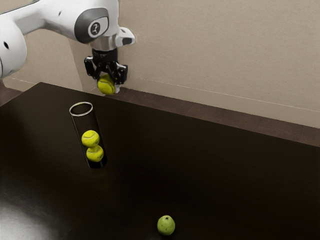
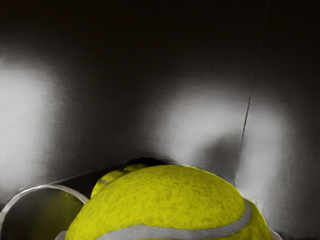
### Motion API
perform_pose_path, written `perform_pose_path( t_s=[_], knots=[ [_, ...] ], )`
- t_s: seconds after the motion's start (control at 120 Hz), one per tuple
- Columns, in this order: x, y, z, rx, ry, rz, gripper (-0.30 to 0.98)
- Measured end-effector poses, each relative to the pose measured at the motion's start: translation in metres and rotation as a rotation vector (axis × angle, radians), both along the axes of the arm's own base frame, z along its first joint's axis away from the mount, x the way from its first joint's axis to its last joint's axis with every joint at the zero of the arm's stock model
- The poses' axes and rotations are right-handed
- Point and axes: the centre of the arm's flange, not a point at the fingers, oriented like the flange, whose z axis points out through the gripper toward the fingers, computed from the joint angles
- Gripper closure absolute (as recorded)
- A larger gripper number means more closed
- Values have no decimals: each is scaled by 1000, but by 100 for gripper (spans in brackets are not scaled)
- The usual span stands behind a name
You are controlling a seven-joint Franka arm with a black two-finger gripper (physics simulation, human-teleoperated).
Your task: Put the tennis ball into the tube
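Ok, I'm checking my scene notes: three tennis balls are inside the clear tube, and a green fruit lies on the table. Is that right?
Not quite: the exterior view shows two tennis balls inside the clear tube, not three; another ball is in the hand. The green fruit does lie on the table.
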Motion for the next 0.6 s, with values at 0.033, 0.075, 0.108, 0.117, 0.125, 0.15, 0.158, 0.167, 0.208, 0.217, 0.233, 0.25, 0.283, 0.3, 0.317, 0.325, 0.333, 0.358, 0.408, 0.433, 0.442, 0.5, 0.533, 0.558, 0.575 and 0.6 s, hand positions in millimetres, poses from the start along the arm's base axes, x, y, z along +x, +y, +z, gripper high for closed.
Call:
perform_pose_path(
  t_s=[0.033, 0.075, 0.108, 0.117, 0.125, 0.15, 0.158, 0.167, 0.208, 0.217, 0.233, 0.25, 0.283, 0.3, 0.317, 0.325, 0.333, 0.358, 0.408, 0.433, 0.442, 0.5, 0.533, 0.558, 0.575, 0.6],
  knots=[
    [-1, 16, -1, -8, 13, 18, 37],
    [-3, 34, -2, -17, 27, 34, 37],
    [-4, 45, -4, -26, 38, 42, 37],
    [-4, 49, -5, -28, 41, 45, 37],
    [-5, 52, -6, -30, 44, 48, 37],
    [-5, 62, -8, -36, 52, 55, 37],
    [-6, 65, -9, -38, 55, 57, 38],
    [-6, 68, -9, -40, 57, 59, 38],
    [-6, 80, -13, -52, 67, 65, 38],
    [-6, 83, -14, -55, 68, 67, 38],
    [-6, 88, -15, -60, 71, 69, 38],
    [-6, 92, -16, -66, 74, 70, 38],
    [-6, 100, -18, -75, 79, 72, 38],
    [-7, 104, -19, -79, 81, 72, 38],
    [-7, 107, -20, -83, 82, 73, 38],
    [-7, 109, -20, -86, 83, 73, 38],
    [-8, 110, -20, -88, 84, 72, 38],
    [-8, 112, -22, -93, 88, 69, 38],
    [-10, 113, -26, -105, 99, 59, 38],
    [-14, 113, -30, -114, 104, 53, 37],
    [-16, 112, -31, -116, 106, 51, 37],
    [-21, 109, -33, -128, 105, 35, 37],
    [-23, 107, -33, -132, 101, 25, 37],
    [-24, 106, -34, -134, 101, 19, 37],
    [-25, 106, -35, -136, 101, 15, 37],
    [-26, 105, -37, -138, 102, 10, 37]
  ],
)
